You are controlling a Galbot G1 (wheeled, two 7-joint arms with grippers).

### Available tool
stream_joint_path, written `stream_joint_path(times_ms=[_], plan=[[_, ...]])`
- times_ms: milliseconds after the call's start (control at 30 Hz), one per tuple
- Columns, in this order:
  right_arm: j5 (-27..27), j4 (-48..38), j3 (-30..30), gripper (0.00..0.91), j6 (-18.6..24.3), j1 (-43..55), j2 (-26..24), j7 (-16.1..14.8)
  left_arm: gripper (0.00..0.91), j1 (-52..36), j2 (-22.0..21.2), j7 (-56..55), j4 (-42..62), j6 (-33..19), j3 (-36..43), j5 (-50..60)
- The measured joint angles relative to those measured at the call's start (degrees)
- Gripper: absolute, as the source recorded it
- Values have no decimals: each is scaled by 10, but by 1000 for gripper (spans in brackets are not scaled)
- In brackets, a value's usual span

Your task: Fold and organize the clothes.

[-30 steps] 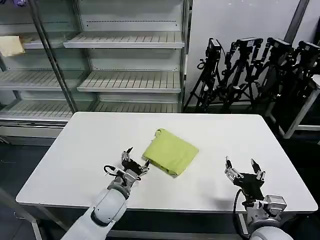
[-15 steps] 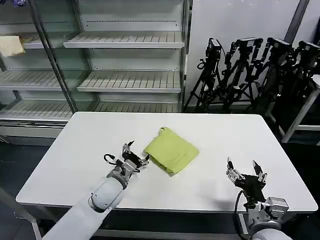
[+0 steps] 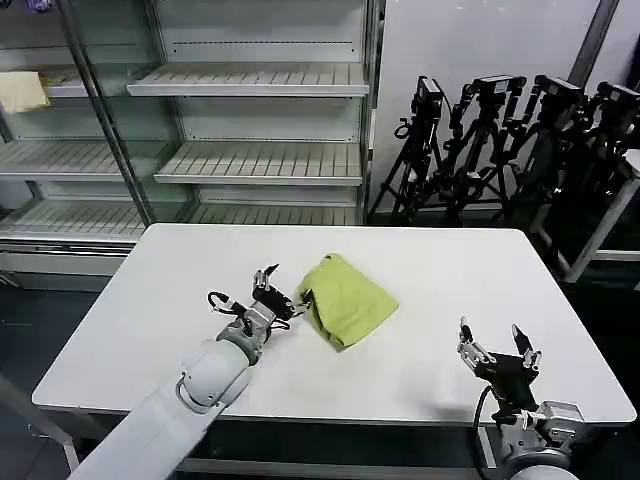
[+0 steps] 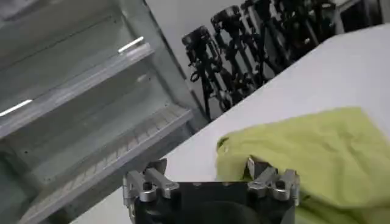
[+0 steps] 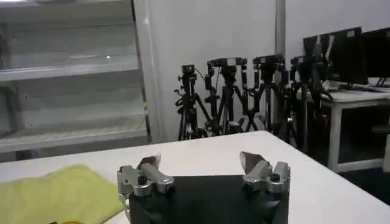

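The clothes (image 3: 346, 298) are a lime yellow-green shirt folded into a compact bundle near the middle of the white table (image 3: 150, 290). My left gripper (image 3: 283, 295) is open at the bundle's left edge, one fingertip touching or just over the fabric. In the left wrist view the clothes (image 4: 317, 152) lie right beyond my left gripper (image 4: 204, 173), with one finger (image 4: 256, 167) against the cloth. My right gripper (image 3: 499, 345) stands open near the table's front right, apart from the bundle. The right wrist view has my right gripper (image 5: 201, 165) with nothing between its fingers and the clothes (image 5: 58, 195) off to one side.
Empty glass-fronted shelves (image 3: 250, 160) stand behind the table. A pale cream-yellow cloth (image 3: 22, 92) lies on a shelf at the far left. Black tripods (image 3: 500, 140) crowd the back right. A table edge (image 3: 600, 230) juts in at the right.
My left gripper has moved right and away from me, up to the bundle's left edge. The bundle's left side has bunched up slightly. My right gripper has shifted a little toward the front edge.
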Motion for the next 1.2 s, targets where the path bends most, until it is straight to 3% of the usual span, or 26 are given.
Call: stream_joint_path(times_ms=[733, 1200], plan=[[-1, 32, 18, 907, 4, -30, 3, -5, 907, 76, 9, 0, -57, -1, -16, 22], [9, 50, 33, 907, 3, -41, -10, -5, 907, 48, -14, 3, -34, -1, 55, 66]])
